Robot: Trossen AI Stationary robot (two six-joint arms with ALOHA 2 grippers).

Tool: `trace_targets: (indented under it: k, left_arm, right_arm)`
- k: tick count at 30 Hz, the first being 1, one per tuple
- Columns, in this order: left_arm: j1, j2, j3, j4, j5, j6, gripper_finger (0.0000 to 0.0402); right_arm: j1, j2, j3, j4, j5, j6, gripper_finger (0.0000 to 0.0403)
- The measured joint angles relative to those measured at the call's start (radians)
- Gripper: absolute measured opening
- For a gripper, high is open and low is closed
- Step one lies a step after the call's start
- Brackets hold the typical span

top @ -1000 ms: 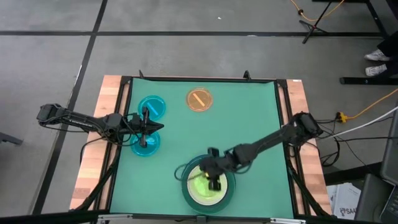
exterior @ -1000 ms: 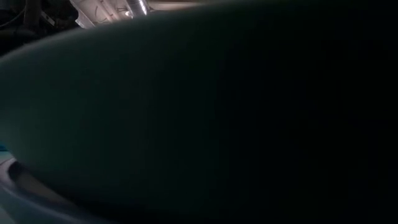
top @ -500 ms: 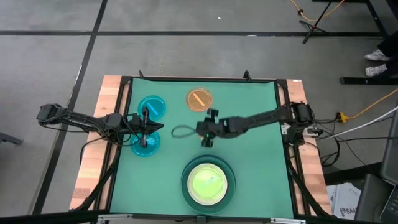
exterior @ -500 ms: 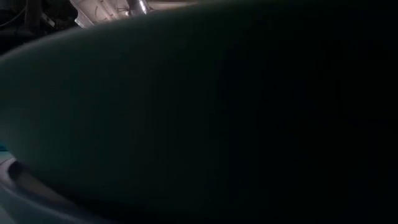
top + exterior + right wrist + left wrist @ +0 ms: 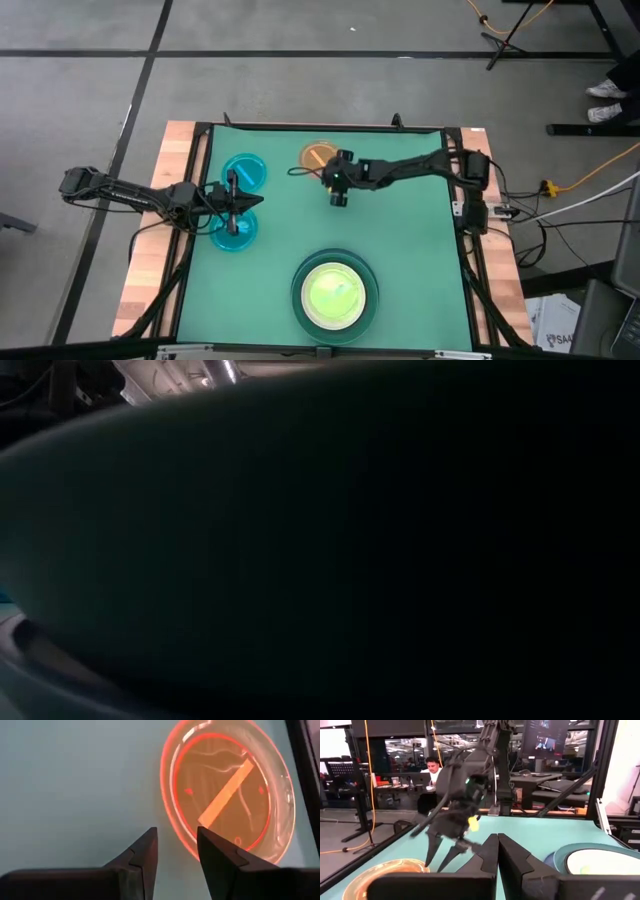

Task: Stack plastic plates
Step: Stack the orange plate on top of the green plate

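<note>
R gripper, fingers apart, at orange plate rim; L gripper together.

A lab-like office: a person at desks with monitors.

The high view was bright and even, with soft small shadows under the arms. The low view was almost all dark, a big blurry shape blocking it, with a little light at 11 o'clock. The left wrist view was clear, lit by room lamps. The orange plate glowed, its rim shining at 1 o'clock.
</note>
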Motion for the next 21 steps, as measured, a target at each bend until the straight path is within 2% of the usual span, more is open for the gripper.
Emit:
trace_targets:
  k: [13, 18, 21]
  left_arm:
    - [0.003, 0.005, 0.0, -0.025, -0.028, 0.029, 0.0004]
    - [0.003, 0.005, 0.0, -0.02, -0.025, 0.028, 0.0004]
    - [0.003, 0.005, 0.0, -0.021, -0.022, 0.026, 0.0004]
  right_arm:
    - [-0.034, 0.057, 0.001, 0.069, 0.026, -0.194, 0.0129]
    - [-0.053, 0.082, 0.004, 0.087, 0.013, -0.199, 0.0127]
    - [-0.051, 0.083, 0.004, 0.091, 0.017, -0.205, 0.0113]
